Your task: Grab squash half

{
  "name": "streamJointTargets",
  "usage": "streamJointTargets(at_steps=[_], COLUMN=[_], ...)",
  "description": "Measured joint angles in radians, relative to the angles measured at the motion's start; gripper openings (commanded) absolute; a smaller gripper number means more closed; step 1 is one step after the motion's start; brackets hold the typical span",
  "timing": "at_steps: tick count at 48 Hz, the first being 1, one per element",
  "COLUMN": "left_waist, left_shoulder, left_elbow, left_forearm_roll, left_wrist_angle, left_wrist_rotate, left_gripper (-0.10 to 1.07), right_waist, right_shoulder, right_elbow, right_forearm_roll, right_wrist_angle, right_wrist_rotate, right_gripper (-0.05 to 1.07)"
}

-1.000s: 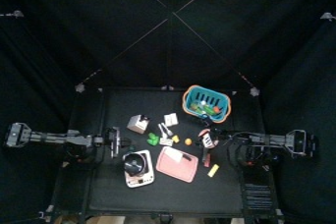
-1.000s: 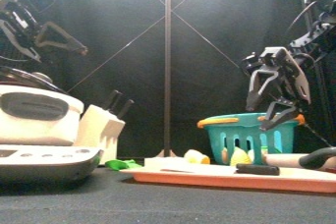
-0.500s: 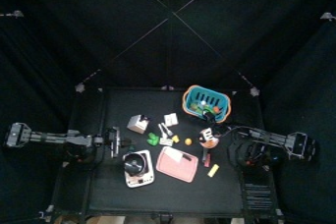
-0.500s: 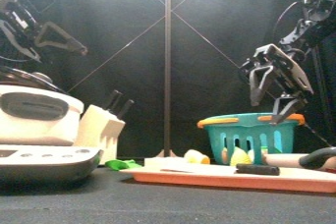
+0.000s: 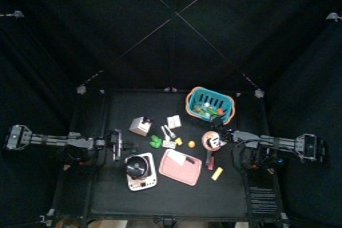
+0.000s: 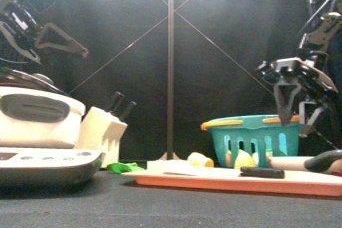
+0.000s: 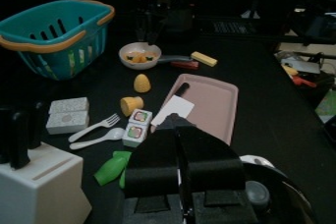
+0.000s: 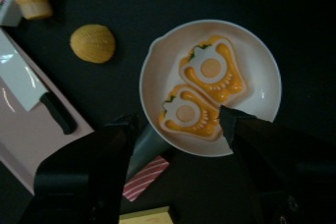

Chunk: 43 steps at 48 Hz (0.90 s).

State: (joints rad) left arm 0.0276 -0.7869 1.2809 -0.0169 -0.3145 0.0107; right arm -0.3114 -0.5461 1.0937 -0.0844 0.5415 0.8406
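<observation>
The right end effector (image 8: 178, 135) hangs over a white frying pan, jaws wide apart and holding nothing. Two orange squash halves lie in that pan, cut faces up and touching each other: one squash half (image 8: 215, 69) toward the pan's middle, the second half (image 8: 188, 113) at its rim, between the jaws in the wrist view. A small yellow piece (image 8: 92, 43) sits just beside the pan, and a pink board (image 8: 33, 95) with a knife (image 8: 53, 112) on it lies nearby. From above, the pan (image 5: 213, 139) is in front of the teal basket (image 5: 210, 100) on the surface (image 5: 120, 107). The left end effector (image 7: 184, 164) stays raised at the left side, near the knife block (image 7: 33, 174); its jaws look pressed together.
</observation>
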Motion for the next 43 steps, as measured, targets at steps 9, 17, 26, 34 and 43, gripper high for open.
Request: streamJointTargets(at_steps=[9,17,26,34,43], left_waist=[0.000,0.000,0.000,0.002,0.000], left_shoulder=[0.000,-0.002,0.000,0.000,0.000], left_elbow=[0.000,-0.002,0.000,-0.002,-0.002], left_forearm_roll=[0.000,0.000,0.000,0.000,0.000], left_wrist_angle=[0.000,0.000,0.000,0.000,0.000], left_wrist_rotate=[0.000,0.000,0.000,0.000,0.000], left_gripper=[0.02,0.02,0.02,0.02,0.02], right_waist=[0.002,0.002,0.002,0.000,-0.002], right_shoulder=[0.006,0.040,0.109,0.146,0.152], right_elbow=[0.041,0.049,0.048,0.037,0.034], right_forearm_roll=[0.000,0.000,0.000,-0.005,-0.009], right_wrist_angle=[-0.078,-0.094,-0.097,-0.100,-0.098], right_wrist_rotate=[0.000,0.002,-0.002,-0.002,-0.002], right_gripper=[0.96,0.96,0.96,0.96,0.96])
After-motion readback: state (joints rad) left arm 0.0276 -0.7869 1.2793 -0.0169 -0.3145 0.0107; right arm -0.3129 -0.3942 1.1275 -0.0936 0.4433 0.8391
